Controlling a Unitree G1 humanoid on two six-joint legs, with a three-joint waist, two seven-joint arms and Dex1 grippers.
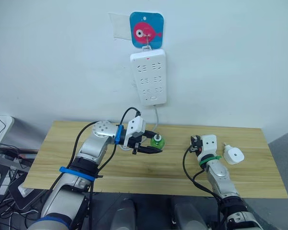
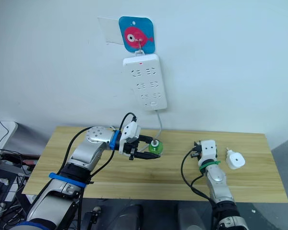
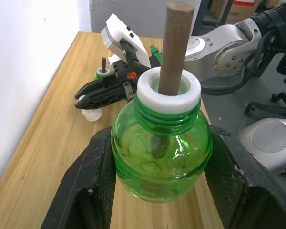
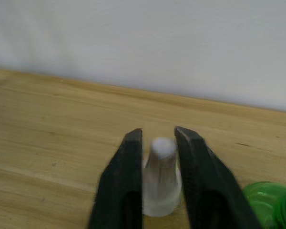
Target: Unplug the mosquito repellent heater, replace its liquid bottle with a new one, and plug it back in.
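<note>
Inspector: Nearest item first, left wrist view?

Operator: Green bottle (image 3: pixel 159 162), uncapped, brown wick (image 3: pixel 174 47) standing out of its white collar. The left gripper (image 3: pixel 162 143) has both fingers clamped on its belly and holds it upright. I judge it to be the new one. Beyond it, the right gripper (image 3: pixel 93 95) points at a white cap (image 3: pixel 91 114) on the table (image 3: pixel 52 124), with a second wicked green bottle (image 3: pixel 103 73) just behind.

Inspector: Right wrist view?

Operator: Right fingers are closed on that cap, one against each side. A green bottle sits close beside, to the right.

Inspector: Head views?

Operator: The held bottle hangs above the table's middle, nearer the back edge. The heater (image 1: pixel 234 155) lies unplugged near the right edge, just beside the right arm. The power strip (image 1: pixel 149 76) hangs on the wall above.

Inspector: Recommendation?

Operator: Release the cap well apart from the standing bottle, so nothing topples. Keep the held bottle level and its wick untouched. Then take up the heater and line its socket squarely over the wick before threading.
</note>
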